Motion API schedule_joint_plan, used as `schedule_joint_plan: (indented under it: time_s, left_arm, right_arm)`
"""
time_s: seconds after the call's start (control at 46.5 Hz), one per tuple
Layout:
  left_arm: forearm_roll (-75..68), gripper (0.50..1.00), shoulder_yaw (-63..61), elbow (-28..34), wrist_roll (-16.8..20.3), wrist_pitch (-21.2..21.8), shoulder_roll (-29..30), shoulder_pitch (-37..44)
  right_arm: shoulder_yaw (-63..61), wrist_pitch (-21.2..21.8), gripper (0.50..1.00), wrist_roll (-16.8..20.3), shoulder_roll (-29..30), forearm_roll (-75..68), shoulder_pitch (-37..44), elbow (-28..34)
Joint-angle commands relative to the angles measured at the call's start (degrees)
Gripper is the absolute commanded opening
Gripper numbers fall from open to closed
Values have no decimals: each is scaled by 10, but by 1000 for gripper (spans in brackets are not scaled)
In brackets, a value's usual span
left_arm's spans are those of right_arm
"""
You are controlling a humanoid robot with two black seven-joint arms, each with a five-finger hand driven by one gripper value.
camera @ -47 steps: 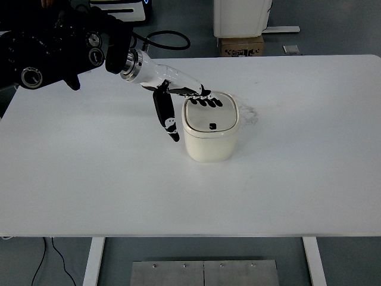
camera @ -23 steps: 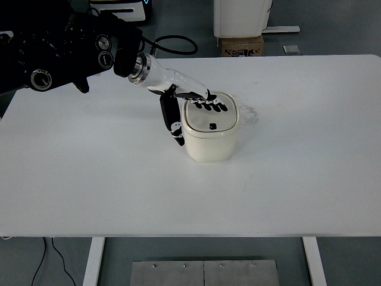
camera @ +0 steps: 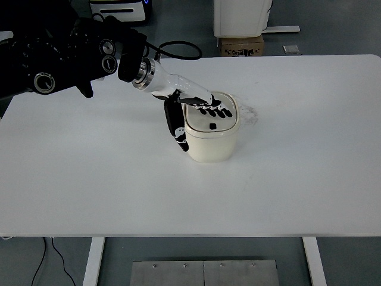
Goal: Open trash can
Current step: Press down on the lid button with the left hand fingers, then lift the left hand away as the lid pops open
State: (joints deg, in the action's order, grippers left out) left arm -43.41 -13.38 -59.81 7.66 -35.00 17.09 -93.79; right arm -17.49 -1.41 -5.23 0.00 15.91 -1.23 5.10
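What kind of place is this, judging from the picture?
Probably a robotics lab or test room, not a home. A small trash can stands alone on a bare white table, the robot's left hand rests on its lid, and a cardboard box sits on the grey floor behind.

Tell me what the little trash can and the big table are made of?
The trash can looks like smooth cream plastic: rounded corners and a soft sheen on its lid, where the left hand rests. The table has a flat, matte white top, perhaps laminate; its legs look like painted metal, though that's hard to tell.
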Motion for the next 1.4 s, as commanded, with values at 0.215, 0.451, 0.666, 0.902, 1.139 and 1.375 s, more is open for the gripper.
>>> schedule_joint_plan:
  time_s: [0.215, 0.451, 0.666, 0.902, 1.139, 1.375]
  left_arm:
    - [0, 1000, -1, 0, 0, 0, -3, 3]
    - [-1, 1000, -2, 0, 0, 0, -3, 12]
    - [-1, 1000, -2, 0, 0, 0, -3, 15]
    - [-2, 1000, -2, 0, 0, 0, -7, 19]
    - [-1, 1000, -1, 2, 0, 0, -1, 14]
    - [4, 1000, 4, 7, 0, 0, 6, 2]
  right_arm:
    - [0, 0, 991, 0, 0, 0, 0, 0]
    - [0, 0, 991, 0, 0, 0, 0, 0]
    - [0, 0, 991, 0, 0, 0, 0, 0]
    - [0, 0, 991, 0, 0, 0, 0, 0]
    - [0, 0, 991, 0, 0, -1, 0, 0]
    - [0, 0, 991, 0, 0, 0, 0, 0]
